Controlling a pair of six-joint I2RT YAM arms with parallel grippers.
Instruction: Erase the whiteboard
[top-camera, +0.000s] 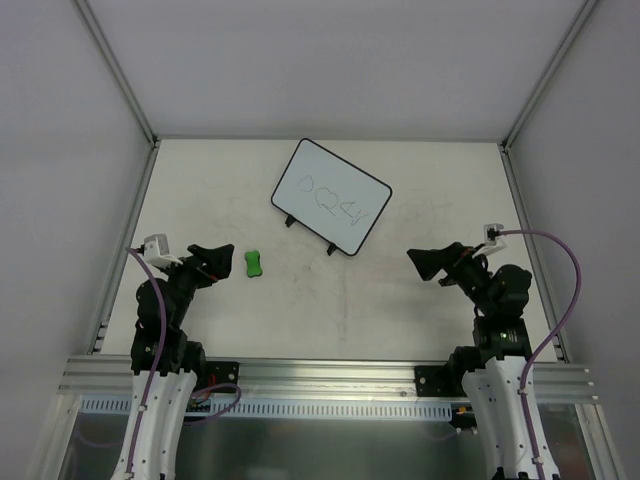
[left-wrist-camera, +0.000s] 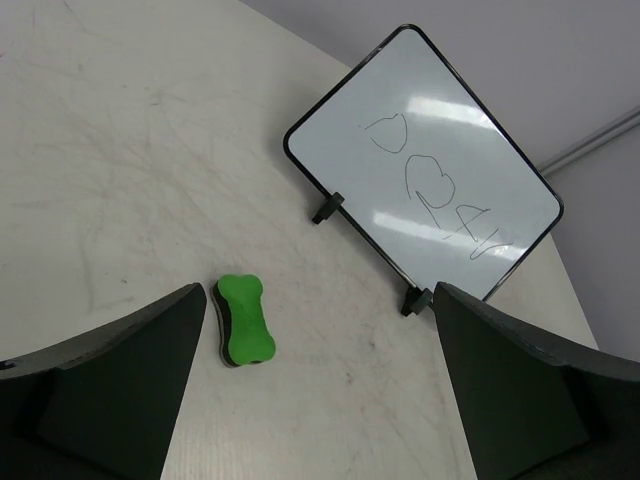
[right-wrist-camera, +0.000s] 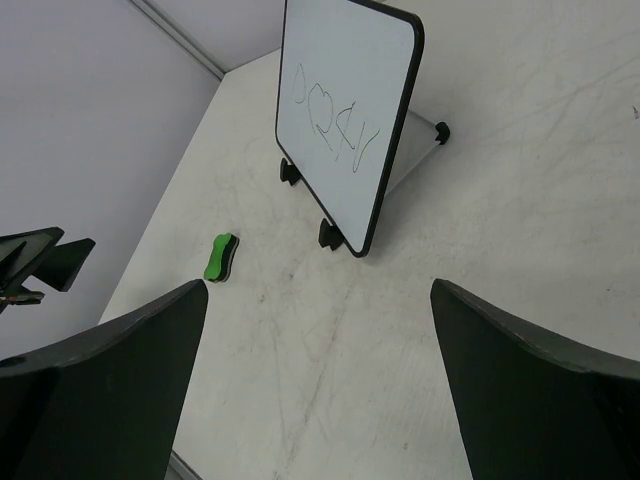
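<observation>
A scribbled whiteboard (top-camera: 331, 197) leans on its feet at the far middle of the bench (top-camera: 350, 310). Both arms crouch folded near the front edge. The left tool (top-camera: 228, 262) and right tool (top-camera: 418, 262) gape wide and hold nothing. A green eraser (top-camera: 254, 264) lies just beside the left tool.

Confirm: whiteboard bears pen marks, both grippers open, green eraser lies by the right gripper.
One error: the green eraser lies by the left gripper, not the right gripper; the top external view shows it. The whiteboard bears pen marks, both grippers open.
</observation>
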